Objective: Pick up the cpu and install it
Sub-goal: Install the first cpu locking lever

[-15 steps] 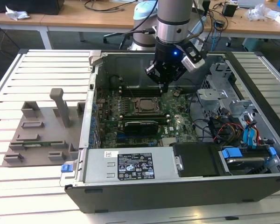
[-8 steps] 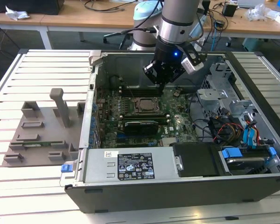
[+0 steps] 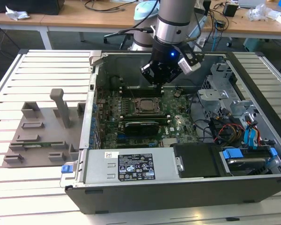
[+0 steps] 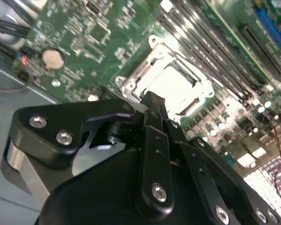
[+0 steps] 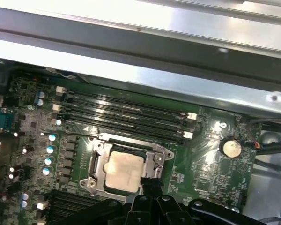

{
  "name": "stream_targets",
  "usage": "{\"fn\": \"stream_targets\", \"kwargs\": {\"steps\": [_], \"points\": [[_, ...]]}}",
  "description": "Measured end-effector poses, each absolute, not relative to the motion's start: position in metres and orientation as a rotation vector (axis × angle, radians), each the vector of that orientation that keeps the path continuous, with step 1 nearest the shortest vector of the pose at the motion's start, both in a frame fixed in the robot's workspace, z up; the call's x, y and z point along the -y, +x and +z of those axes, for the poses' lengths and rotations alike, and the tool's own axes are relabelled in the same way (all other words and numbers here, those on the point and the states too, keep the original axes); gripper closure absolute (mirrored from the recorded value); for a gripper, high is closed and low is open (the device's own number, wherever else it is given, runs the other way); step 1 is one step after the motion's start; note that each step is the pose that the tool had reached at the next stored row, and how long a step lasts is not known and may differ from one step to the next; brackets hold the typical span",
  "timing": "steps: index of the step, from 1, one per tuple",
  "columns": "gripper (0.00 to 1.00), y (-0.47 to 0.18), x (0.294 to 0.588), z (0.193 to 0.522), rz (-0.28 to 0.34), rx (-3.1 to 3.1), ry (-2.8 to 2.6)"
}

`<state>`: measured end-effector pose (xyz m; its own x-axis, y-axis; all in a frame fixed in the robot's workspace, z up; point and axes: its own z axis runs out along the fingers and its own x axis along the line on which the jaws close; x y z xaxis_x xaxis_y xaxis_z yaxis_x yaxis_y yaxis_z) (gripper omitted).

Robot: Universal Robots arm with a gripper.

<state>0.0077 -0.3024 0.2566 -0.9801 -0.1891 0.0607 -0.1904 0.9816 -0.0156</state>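
The cpu [image 5: 124, 171] is a small square chip with a pale silvery top, lying flat inside the metal socket frame [image 5: 96, 164] on the green motherboard. It also shows bright as the cpu [image 4: 171, 86] in the second wrist view and as the cpu [image 3: 145, 106] in the middle of the open case. My gripper [image 3: 159, 80] hangs above the board, just behind the socket and clear of the chip. In both wrist views the black fingers [image 4: 152, 105] meet in one narrow bar with nothing between them, the tip [image 5: 149, 182] close to the socket's edge.
The open computer case [image 3: 91, 117] lies on a slatted table. A long black expansion card [image 3: 140, 125] sits in front of the socket, memory slots [image 5: 126, 115] behind it, and a coin battery [image 5: 231, 148] to one side. A drive cage and cables [image 3: 234, 117] fill the exterior view's right; a grey fixture [image 3: 42, 136] stands on its left.
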Motion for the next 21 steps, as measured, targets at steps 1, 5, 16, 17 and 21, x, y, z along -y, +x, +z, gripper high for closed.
{"fn": "stream_targets", "kwargs": {"steps": [1, 5, 16, 17, 21], "points": [[0.89, 0.005, 0.302, 0.257, 0.033, 3.068, 0.294], [0.89, -0.007, 0.302, 0.257, 0.033, 3.069, 0.294], [0.89, -0.025, 0.302, 0.257, 0.033, 3.069, 0.294], [0.89, -0.026, 0.302, 0.257, 0.033, 3.069, 0.294], [0.89, -0.026, 0.302, 0.257, 0.034, 3.070, 0.276]]}}
